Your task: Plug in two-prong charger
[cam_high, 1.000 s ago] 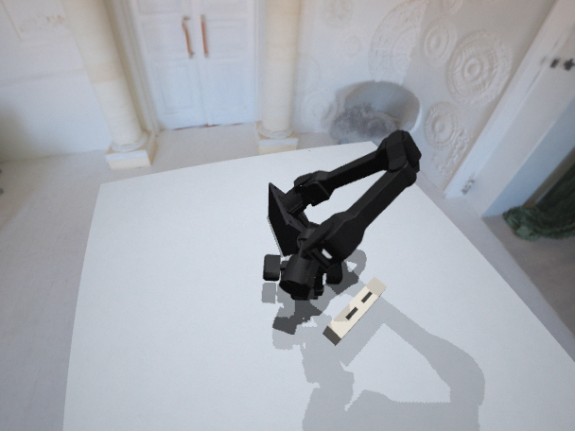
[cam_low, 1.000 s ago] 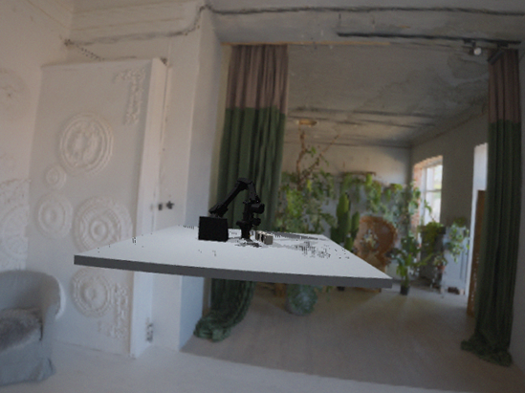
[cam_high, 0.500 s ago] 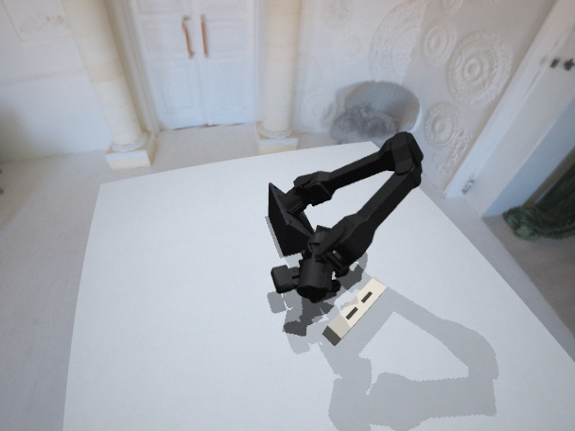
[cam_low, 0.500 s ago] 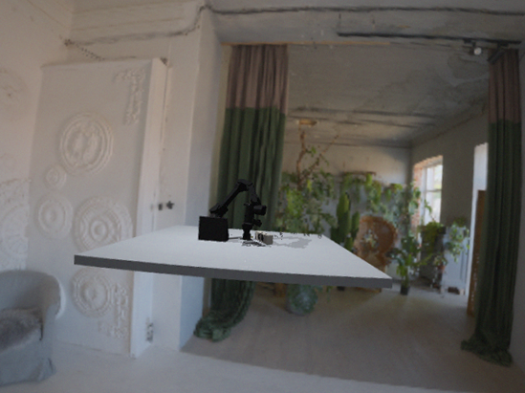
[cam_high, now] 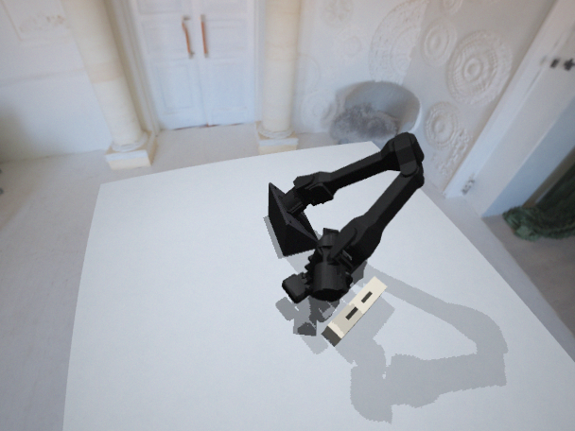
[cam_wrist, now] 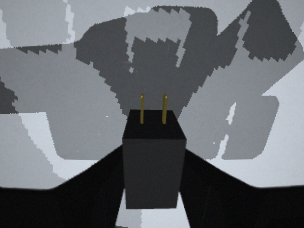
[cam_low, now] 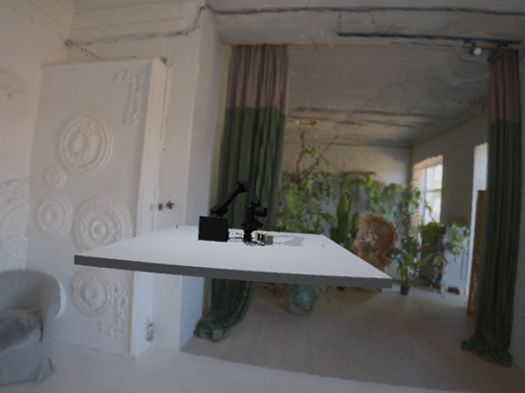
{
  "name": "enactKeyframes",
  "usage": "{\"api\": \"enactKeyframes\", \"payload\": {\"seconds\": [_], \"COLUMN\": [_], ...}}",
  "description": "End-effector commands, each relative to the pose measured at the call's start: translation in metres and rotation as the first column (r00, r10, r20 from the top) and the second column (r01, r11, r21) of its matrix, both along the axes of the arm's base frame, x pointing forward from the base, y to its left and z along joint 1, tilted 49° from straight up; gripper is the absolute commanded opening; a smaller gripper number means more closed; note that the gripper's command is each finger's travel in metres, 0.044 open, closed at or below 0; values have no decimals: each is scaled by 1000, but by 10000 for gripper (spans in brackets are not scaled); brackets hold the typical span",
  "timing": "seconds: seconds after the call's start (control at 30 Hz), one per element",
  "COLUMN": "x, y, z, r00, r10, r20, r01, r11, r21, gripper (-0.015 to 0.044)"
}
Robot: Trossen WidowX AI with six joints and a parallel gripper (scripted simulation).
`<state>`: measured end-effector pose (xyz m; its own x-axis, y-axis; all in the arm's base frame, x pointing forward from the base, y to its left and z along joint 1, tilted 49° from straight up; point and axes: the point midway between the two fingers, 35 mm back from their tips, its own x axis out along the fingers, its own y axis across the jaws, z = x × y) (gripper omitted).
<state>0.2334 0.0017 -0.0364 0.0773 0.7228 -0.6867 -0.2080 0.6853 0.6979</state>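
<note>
The black two-prong charger (cam_wrist: 152, 172) is held in my gripper (cam_wrist: 150, 149), which is shut on its sides. Its two brass prongs (cam_wrist: 142, 109) (cam_wrist: 164, 109) point forward, away from the gripper, and touch nothing. The cream power strip (cam_high: 338, 326) (cam_low: 270, 238) lies at a slant on the table, with two dark outlets (cam_high: 352, 313) (cam_high: 366, 297) on its top. In the top view my wrist is beside the strip, on its left, and hides the fingers and charger. The strip is not in the wrist view; only table and shadows show past the prongs.
The white table (cam_high: 165, 307) (cam_low: 182, 257) carries the arm's black base (cam_high: 288, 227) (cam_low: 213, 228), behind and left of the strip. The arm (cam_high: 392, 203) (cam_low: 243, 187) bends up and over between them. Its shadows fall around the strip.
</note>
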Motion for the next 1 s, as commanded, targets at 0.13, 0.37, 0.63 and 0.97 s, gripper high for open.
{"api": "enactKeyframes", "payload": {"seconds": [0.13, 0.37, 0.63, 0.97], "x": [8, 18, 29, 43], "y": [2, 3, 5, 8], "z": [5, 9, 13, 18], "r00": [999, 998, 997, 996], "r10": [26, 34, 43, 54], "r20": [42, 51, 60, 73], "r01": [-25, -33, -42, -54], "r11": [1000, 999, 999, 998], "r21": [-8, -10, -11, -13], "gripper": [0, 0, 0, 0]}}
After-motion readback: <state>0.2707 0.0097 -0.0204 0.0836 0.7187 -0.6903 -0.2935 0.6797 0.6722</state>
